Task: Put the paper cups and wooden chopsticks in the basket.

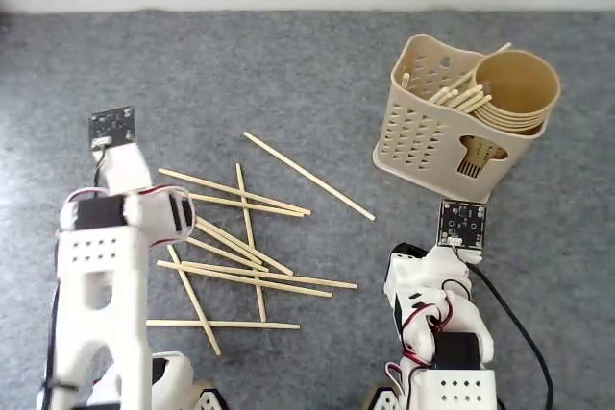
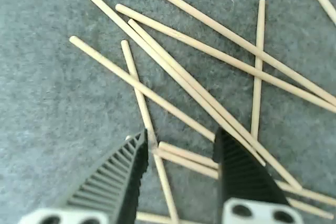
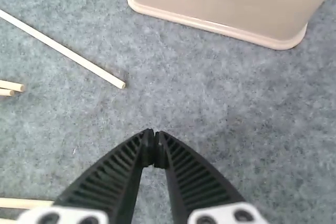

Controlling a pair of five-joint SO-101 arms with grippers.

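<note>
A beige perforated plastic basket [image 1: 423, 132] is seen at the right of the grey felt table cover [image 1: 240, 64], with stacked tan paper cups [image 1: 519, 93] and a few wooden chopsticks [image 1: 459, 96] held inside it. More loose chopsticks [image 1: 245, 237] are scattered at the left. The left gripper [image 2: 180, 136] is partly open just above them, with nothing held. The right gripper [image 3: 154, 141] is pressed closed and empty, near the basket's base.

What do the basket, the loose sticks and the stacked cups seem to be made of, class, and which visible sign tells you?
Basket: probably moulded plastic, smooth beige, with regular cut-out holes.
Chopsticks: pale and matt, likely wood or bamboo, judging by colour.
Cups: seemingly thin paper, tan, with closely nested rims.
</note>
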